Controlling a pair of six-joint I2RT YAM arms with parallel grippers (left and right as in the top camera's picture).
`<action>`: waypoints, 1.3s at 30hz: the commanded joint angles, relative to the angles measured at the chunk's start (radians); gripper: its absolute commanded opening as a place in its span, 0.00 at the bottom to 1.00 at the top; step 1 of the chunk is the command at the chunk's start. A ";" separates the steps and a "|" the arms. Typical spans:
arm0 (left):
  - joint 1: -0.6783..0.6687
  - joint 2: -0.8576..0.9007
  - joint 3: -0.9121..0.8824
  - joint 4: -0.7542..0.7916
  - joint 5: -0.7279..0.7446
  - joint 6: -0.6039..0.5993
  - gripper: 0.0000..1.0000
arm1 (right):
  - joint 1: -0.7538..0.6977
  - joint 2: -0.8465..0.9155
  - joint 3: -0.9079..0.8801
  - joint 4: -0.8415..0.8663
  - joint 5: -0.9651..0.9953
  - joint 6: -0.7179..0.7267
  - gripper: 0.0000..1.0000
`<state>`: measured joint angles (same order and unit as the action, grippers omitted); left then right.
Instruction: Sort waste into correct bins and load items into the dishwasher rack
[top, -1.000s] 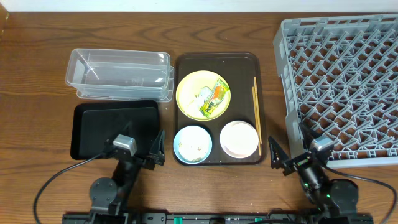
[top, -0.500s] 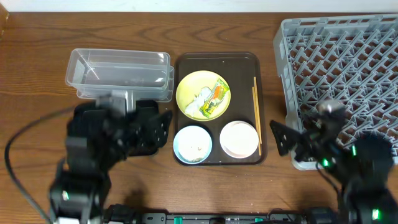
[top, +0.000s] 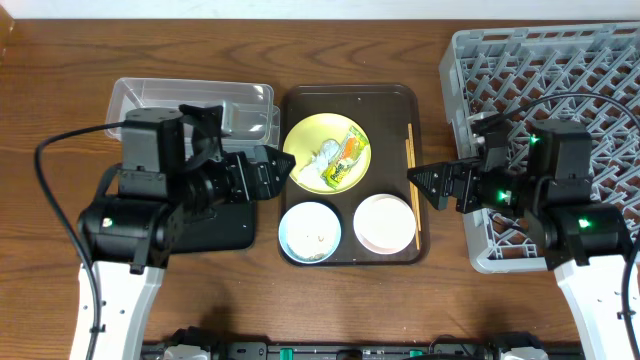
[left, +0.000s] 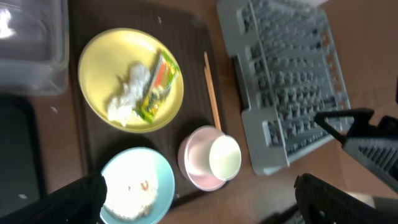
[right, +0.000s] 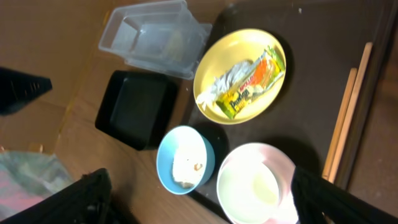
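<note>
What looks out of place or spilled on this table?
Nothing looks spilled or broken. Only the waste sits oddly on dishes: the small green-and-orange wrapper and white crumpled scrap lie on the round yellow plate, and loose rice-like crumbs lie in the light blue bowl.

A: Table (top: 60, 70): brown wood, visible grain. Clear tub (right: 152, 31): smooth transparent plastic. Black tray (right: 134, 109): matt.
B: Dishwasher rack (top: 560, 70): grey matt plastic. Yellow plate (right: 236, 50): smooth, slight sheen. Chopsticks (top: 411, 165): bare pale wood. Wrapper (right: 255, 81): shiny printed film.
</note>
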<state>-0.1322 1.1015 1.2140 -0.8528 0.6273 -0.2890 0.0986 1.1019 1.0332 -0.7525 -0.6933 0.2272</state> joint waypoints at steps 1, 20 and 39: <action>-0.071 0.013 0.015 -0.036 -0.053 -0.015 0.97 | -0.012 -0.003 0.020 -0.020 0.013 -0.004 0.86; -0.718 0.465 -0.006 0.197 -0.587 -0.154 0.57 | -0.013 -0.087 0.020 -0.105 0.323 0.225 0.77; -0.722 0.573 0.015 0.195 -0.578 -0.169 0.06 | -0.013 -0.088 0.020 -0.150 0.323 0.224 0.80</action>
<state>-0.8593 1.7412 1.2137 -0.6506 0.0601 -0.4526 0.0986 1.0214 1.0340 -0.9009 -0.3794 0.4412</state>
